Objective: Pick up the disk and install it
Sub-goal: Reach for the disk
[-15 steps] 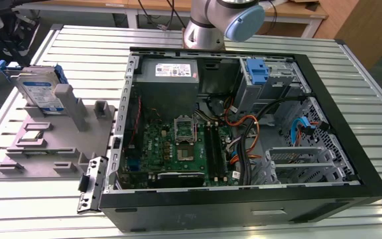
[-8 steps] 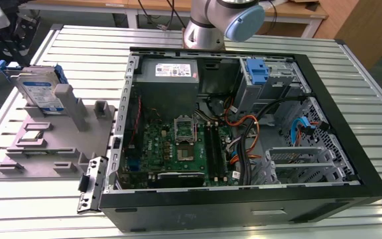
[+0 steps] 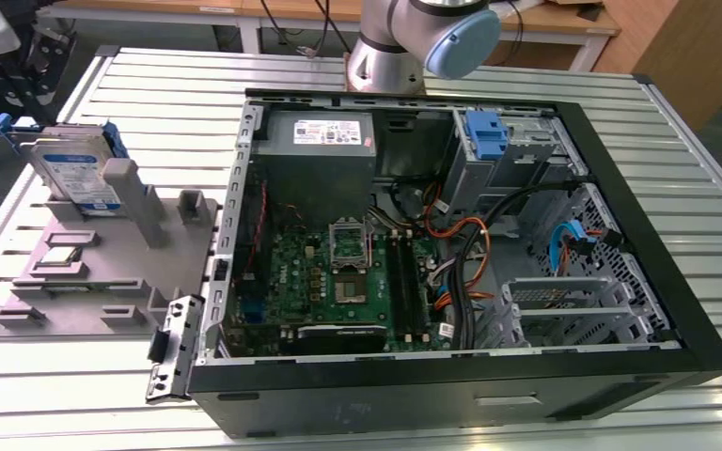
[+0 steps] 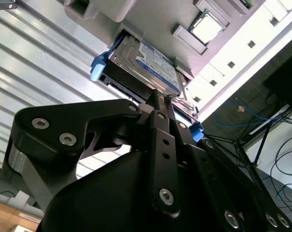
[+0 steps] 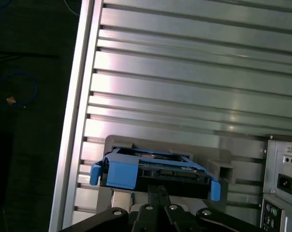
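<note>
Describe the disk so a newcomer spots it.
On the slatted table, find the open computer case; a grey fixture sits at the exterior view's left of it. The disk stands upright in it: silver, blue-and-white label, blue side rails.

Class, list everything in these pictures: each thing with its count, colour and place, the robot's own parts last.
disk: one, silver-grey with blue rails, standing on edge in the holder
holder: one, grey, on the table, exterior view's left
computer case: one, black, open, mid-table
power-supply box: one, grey, inside the case
bracket: one, blue, inside the case
motherboard: one, green, inside the case
table: one, silver, slatted, under everything
arm: one, grey and blue, beyond the case
hand: one, black, shut, aimed at the disk
</note>
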`<state>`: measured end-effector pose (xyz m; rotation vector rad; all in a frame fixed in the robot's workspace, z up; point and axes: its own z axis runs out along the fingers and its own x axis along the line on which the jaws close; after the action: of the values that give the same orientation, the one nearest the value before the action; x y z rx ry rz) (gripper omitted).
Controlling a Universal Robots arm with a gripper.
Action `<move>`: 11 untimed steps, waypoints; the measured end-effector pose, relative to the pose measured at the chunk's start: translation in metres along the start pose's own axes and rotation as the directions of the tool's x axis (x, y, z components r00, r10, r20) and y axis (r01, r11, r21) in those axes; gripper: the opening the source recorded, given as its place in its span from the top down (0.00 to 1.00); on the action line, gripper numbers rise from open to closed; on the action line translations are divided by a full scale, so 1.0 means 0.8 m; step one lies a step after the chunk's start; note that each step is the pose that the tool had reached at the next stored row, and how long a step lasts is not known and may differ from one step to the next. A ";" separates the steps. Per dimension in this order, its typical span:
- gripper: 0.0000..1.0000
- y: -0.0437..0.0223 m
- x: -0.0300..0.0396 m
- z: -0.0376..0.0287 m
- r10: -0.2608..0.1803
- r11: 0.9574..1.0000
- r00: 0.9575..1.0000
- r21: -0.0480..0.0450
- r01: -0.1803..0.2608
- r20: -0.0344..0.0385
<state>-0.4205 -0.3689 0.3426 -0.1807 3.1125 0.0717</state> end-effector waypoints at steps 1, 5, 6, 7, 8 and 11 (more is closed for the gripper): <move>0.90 0.0000 0.0000 0.0000 -0.013 1.000 1.000 -0.001 0.013 -0.001; 0.90 0.0000 0.0000 0.0003 -0.080 0.997 0.997 -0.003 0.080 -0.003; 0.90 0.0000 0.0000 0.0003 -0.095 0.995 0.995 -0.004 0.095 -0.004; 0.90 0.0000 0.0000 0.0004 -0.110 0.994 0.994 -0.005 0.110 -0.004; 0.90 0.0000 0.0000 0.0004 -0.123 0.992 0.992 -0.006 0.123 -0.005; 0.90 0.0000 0.0000 0.0004 -0.152 0.988 0.988 -0.009 0.152 -0.005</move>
<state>-0.4205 -0.3688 0.3423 -0.4180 3.0924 0.0815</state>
